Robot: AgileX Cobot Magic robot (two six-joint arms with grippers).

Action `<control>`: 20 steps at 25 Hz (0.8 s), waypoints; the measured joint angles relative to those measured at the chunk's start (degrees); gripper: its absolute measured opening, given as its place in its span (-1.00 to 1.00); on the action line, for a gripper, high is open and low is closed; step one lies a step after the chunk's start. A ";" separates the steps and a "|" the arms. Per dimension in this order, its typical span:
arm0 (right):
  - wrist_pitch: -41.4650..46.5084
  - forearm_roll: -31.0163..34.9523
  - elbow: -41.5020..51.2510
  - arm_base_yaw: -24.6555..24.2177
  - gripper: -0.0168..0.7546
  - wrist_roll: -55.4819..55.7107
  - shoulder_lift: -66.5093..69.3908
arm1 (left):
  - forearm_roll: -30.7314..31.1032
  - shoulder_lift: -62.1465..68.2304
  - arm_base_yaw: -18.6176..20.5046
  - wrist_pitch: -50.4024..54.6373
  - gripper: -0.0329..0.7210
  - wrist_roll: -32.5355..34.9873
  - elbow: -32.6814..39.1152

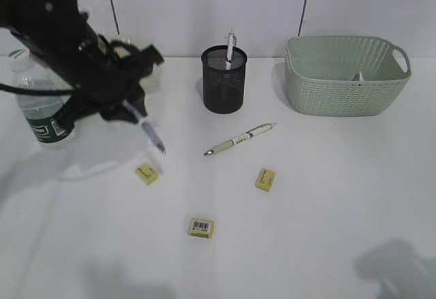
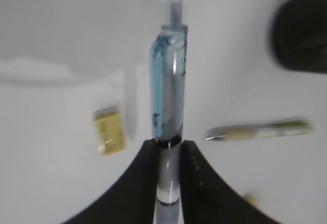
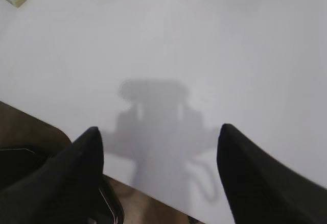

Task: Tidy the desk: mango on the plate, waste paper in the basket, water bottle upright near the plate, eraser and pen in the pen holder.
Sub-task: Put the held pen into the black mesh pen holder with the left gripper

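Blue pen (image 2: 168, 81) is pinched between the left gripper (image 2: 168, 152) fingers, lifted above the desk (image 1: 306, 210) in the left-middle area, tip slanting down toward the front. A 2nd pen, white-bodied (image 1: 240, 139), lies flat on the desk centre, just in front of the pen holder (image 1: 224, 80). Pen holder stands upright near the back edge centre, with 1 pen (image 1: 231, 44) already upright inside. 3 yellow erasers are loose on the desk: 1 (image 1: 146, 173) below the held pen, 1 (image 1: 265, 179) right of centre, 1 with a barcode (image 1: 201, 227) toward the front edge. Basket (image 1: 344, 74) sits at the back right; something white shows inside, too small to tell. Water bottle (image 1: 42, 105) stands upright at the left edge, partly hidden by the left arm. Plate (image 1: 153, 74) is barely visible behind the arm at the back left. Right gripper (image 3: 159, 147) hovers over the front right edge, fingers spread wide, holding nothing.
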 joint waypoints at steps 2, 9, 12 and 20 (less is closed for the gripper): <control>0.00 0.00 0.00 0.00 0.47 0.00 0.00 | 0.90 -1.47 -0.23 -5.19 -0.66 1.33 0.00; 0.00 0.00 0.00 0.00 0.47 0.00 0.00 | 6.66 -2.26 -0.93 -25.08 -0.66 5.01 0.00; 0.00 0.00 0.00 0.00 0.47 0.00 0.00 | 18.94 -2.14 -0.93 -35.47 -0.66 5.28 0.00; 0.00 0.00 0.00 0.00 0.47 0.00 0.00 | 38.10 2.68 -0.66 -53.33 -0.66 8.70 -0.20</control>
